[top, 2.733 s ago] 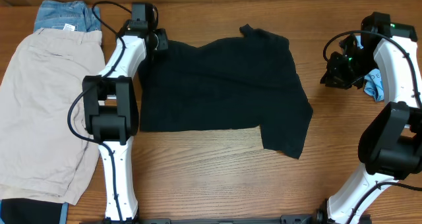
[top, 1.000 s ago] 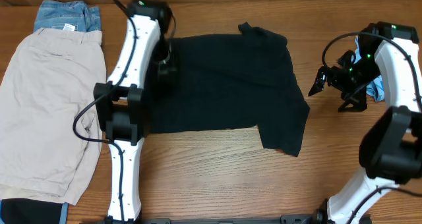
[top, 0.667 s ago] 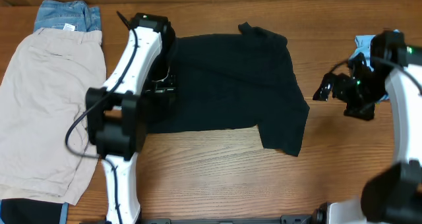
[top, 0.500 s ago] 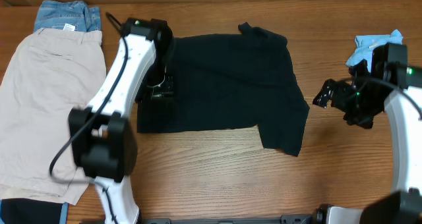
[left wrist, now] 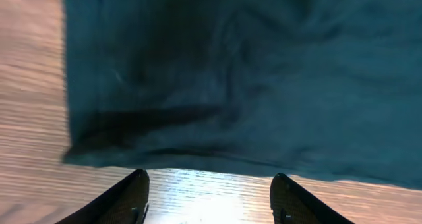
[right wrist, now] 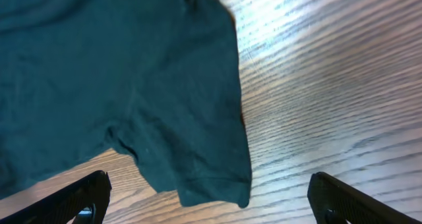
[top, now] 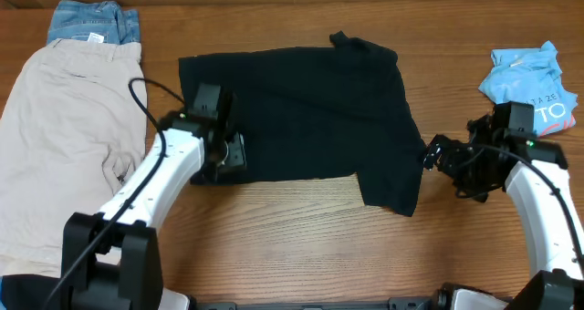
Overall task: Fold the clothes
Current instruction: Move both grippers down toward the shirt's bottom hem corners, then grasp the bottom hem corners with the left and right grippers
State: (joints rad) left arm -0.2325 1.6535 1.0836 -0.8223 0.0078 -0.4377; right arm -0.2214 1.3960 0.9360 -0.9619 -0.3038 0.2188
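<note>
With your left fingers (top: 233, 153) and right fingers (top: 431, 155) both spread empty, grip the black T-shirt (top: 310, 109) evenly at its apparently flat hem.

Black T-shirt (top: 310, 114) spread flat at centre, beige shorts (top: 64, 146) flat left, blue denim (top: 91, 20) beyond them, light-blue tee (top: 529, 77) crumpled right

Soft, even light is falling from above in the overhead view, casting only faint shadows. Glare is whitening the table (left wrist: 204, 197) in both wrist views, where the shirt (left wrist: 250, 72) is showing teal-tinted; in the left one it is blurring, folds smearing into dark patches.
</note>
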